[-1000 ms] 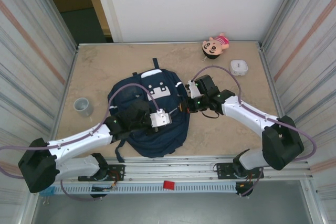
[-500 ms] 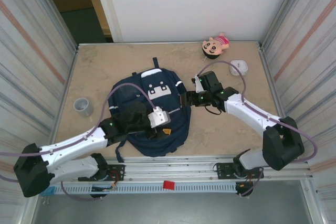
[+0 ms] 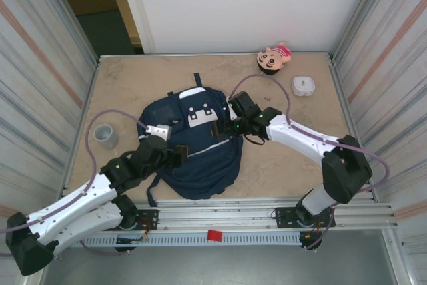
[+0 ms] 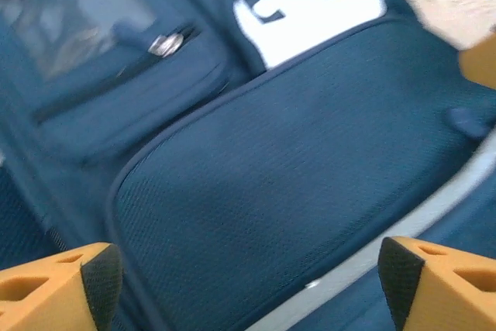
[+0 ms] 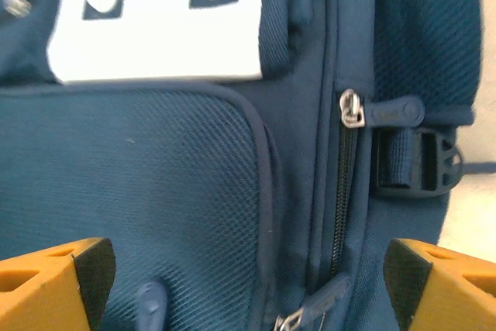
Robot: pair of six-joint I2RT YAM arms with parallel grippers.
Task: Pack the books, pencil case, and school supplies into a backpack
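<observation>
The navy blue backpack (image 3: 200,165) lies flat in the middle of the worktop (image 3: 133,85), with its white patches at the far end. The left hand (image 4: 248,284) is over the backpack's near-left part. Its orange fingers (image 4: 54,284) are spread wide and hold nothing, with blue mesh fabric below them. The right hand (image 5: 248,284) is over the backpack's right edge, close to the white patches, and its jaws are also wide apart and empty. Beneath it a zip line with a silver pull (image 5: 353,108) runs along the backpack, and a black buckle (image 5: 418,162) sits at the outer side. I cannot tell whether either hand touches the fabric. A pink plush doll (image 3: 273,58) lies beyond the backpack to the far right. A white rounded box (image 3: 303,85) sits to the backpack's right, well apart, and a small grey cup (image 3: 105,135) stands to its left.
</observation>
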